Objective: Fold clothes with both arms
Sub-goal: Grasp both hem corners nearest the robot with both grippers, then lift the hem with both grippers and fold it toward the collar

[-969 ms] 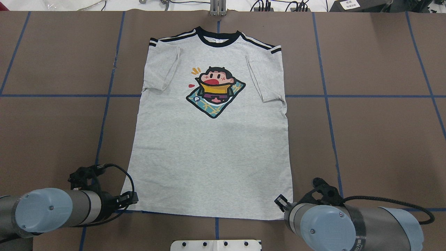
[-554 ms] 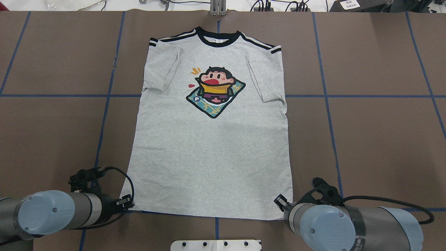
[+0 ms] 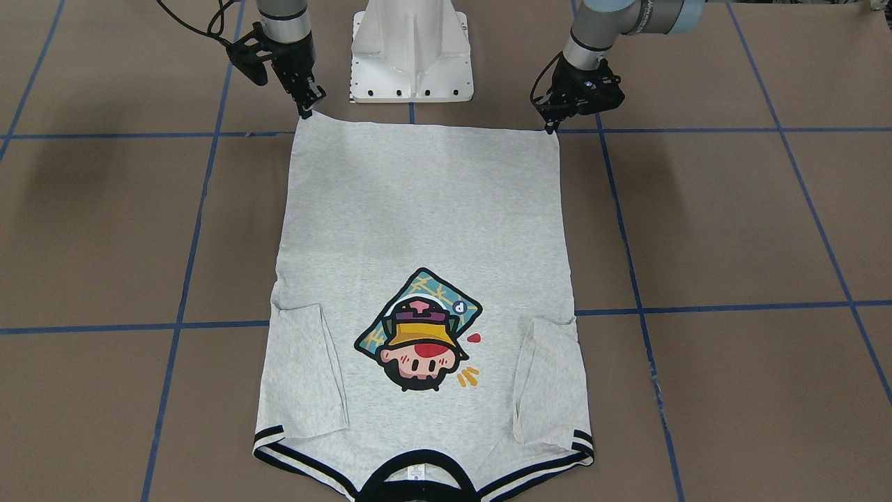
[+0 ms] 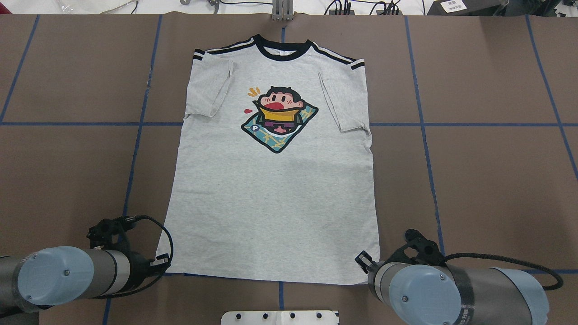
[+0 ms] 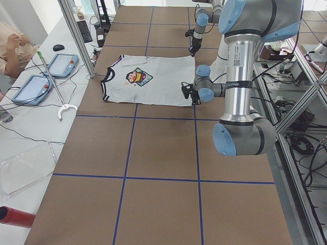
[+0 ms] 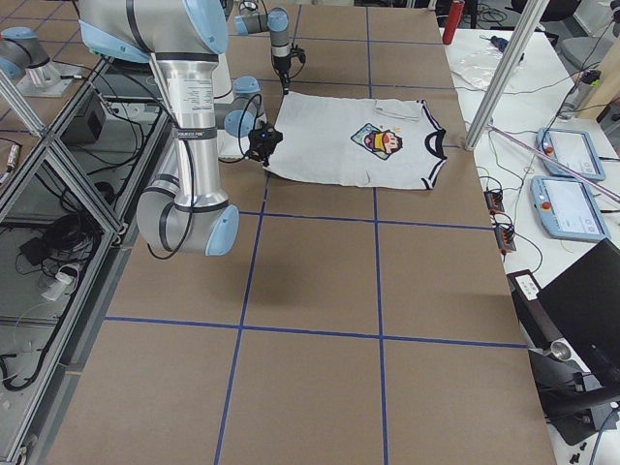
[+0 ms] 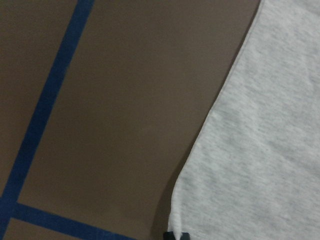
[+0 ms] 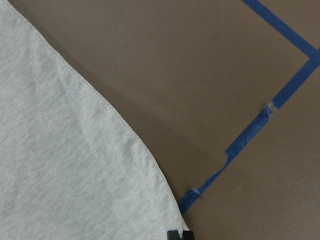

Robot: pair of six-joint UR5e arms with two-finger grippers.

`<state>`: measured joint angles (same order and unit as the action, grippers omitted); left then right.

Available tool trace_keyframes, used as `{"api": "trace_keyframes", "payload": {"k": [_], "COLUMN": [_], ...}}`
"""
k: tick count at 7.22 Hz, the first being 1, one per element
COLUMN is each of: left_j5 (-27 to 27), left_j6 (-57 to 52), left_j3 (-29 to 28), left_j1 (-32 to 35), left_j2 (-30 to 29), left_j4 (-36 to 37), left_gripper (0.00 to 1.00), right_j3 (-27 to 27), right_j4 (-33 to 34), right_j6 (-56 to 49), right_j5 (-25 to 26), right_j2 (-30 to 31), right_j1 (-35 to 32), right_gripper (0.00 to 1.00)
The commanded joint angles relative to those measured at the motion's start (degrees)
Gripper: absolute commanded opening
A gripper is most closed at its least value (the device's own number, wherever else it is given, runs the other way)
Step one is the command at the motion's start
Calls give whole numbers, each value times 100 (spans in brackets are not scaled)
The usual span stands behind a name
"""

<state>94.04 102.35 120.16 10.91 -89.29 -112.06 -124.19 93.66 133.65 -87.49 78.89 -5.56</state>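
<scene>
The grey T-shirt [image 4: 275, 203] lies flat and print up on the brown table cover, its black collar [image 4: 283, 47] far from me and both sleeves folded in over the body. My left gripper [image 3: 549, 127] sits at the hem's left corner; in the left wrist view its fingertips [image 7: 176, 235] are shut on that corner of the T-shirt [image 7: 260, 150]. My right gripper [image 3: 306, 111] is at the hem's right corner, and the right wrist view shows its fingertips [image 8: 179, 235] shut on the fabric edge [image 8: 75, 165]. Both arms [image 4: 58, 275] stay low at the table's near edge.
The white pedestal base [image 3: 411, 49] stands between the arms, just behind the hem. Blue tape lines [image 4: 135, 149] cross the brown cover. A person's arm [image 5: 10, 48], two tablets [image 5: 61, 64] and a reaching stick lie on the side bench.
My left gripper has closed on the hem's left corner. The right gripper has not moved.
</scene>
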Motion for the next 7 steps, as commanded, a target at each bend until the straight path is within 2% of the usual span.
{"api": "trace_keyframes", "payload": {"k": [1, 5, 7], "left_j5": [35, 123, 150], "left_j6": [13, 328, 329], "left_j3": [733, 1131, 1421], "left_j1": [-132, -475, -371], "left_j2": [-27, -88, -114], "left_j4": [664, 773, 782], "left_gripper": [0, 0, 0], "right_j3": [-323, -1035, -1151], "right_j4": [12, 74, 74], "right_j6": [4, 153, 153], "right_j5": [-14, -67, -49], "right_j2": [108, 836, 874], "right_j1": [-32, 652, 532], "right_gripper": [0, 0, 0]}}
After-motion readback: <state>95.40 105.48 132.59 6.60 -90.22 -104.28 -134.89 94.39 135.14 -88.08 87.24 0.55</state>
